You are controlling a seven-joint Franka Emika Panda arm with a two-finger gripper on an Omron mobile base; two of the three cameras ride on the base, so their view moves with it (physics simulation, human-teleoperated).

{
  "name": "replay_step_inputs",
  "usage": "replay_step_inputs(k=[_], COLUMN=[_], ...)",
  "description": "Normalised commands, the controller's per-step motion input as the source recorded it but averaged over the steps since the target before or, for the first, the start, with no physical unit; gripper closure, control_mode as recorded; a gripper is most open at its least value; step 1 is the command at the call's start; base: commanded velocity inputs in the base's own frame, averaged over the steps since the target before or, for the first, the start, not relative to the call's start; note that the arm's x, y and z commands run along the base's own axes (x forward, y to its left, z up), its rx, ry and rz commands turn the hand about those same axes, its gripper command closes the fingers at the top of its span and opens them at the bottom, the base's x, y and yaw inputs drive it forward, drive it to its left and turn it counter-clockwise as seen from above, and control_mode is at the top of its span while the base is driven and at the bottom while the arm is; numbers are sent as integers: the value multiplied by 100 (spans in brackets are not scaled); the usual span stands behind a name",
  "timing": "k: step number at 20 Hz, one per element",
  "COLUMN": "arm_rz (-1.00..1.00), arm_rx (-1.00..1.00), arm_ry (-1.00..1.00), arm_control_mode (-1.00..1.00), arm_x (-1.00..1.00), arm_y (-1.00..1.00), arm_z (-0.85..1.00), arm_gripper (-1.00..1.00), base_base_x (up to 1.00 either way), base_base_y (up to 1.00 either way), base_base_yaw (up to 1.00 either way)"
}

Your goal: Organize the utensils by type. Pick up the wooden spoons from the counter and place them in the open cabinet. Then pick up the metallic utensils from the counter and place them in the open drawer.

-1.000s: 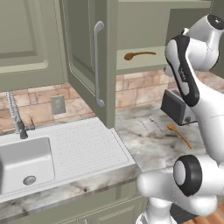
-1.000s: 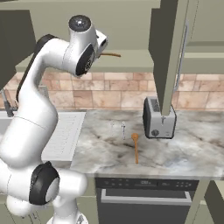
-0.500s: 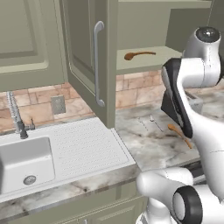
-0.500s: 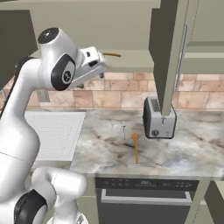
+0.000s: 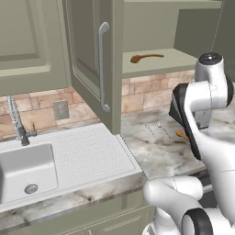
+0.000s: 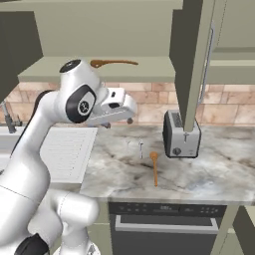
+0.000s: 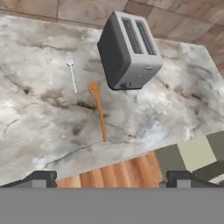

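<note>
Hovering above the counter (image 7: 52, 127), the gripper (image 7: 111, 178) has its two dark finger tips (image 7: 41, 178) spread wide apart with nothing between them; released, empty.

Below the hand, on the counter:
- One wooden spoon (image 7: 99, 109), orange-brown, lying flat, bowl toward the back wall, handle running toward the front edge. In the right base view it (image 6: 155, 168) lies just left of the toaster's front corner.
- Two metallic utensils, thin and silver-grey, lying side by side: one (image 7: 71, 72) just beside the spoon's bowl, the other (image 7: 48, 64) a little farther from it. Both flat on the stone, apart from each other; seen small in the right base view (image 6: 141, 148).
- Toaster (image 7: 127, 50), grey, two slots, upright, near the spoon but not touching.

Above the counter:
- Open cabinet (image 5: 156, 62), olive-green, door (image 5: 94, 64) swung out with a long silver bar handle (image 5: 103, 66).
- Second wooden spoon (image 5: 146, 58), lying flat on the cabinet shelf; also in the right base view (image 6: 112, 63).

To the left: white sink (image 5: 27, 167) with ribbed drainboard, faucet (image 5: 17, 121) behind it.
</note>
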Motion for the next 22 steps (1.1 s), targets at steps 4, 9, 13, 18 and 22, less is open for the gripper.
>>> replay_step_inputs(k=[4,9,13,18,22], arm_rz=[-22,-5,0,0,-1], arm_rx=[17,27,34,17,-1], arm_ry=[5,0,2,11,18], arm_control_mode=[-100,-100,-100,-100,-100], arm_x=[-1,5,22,29,21], arm_y=[-63,-15,-1,-2,-6], arm_z=[-97,-92,-77,-48,-14], arm_gripper=[-100,-100,-100,-100,-100], base_base_x=[0,0,0,0,0], base_base_y=[0,0,0,0,0], base_base_yaw=[0,0,0,0,0])
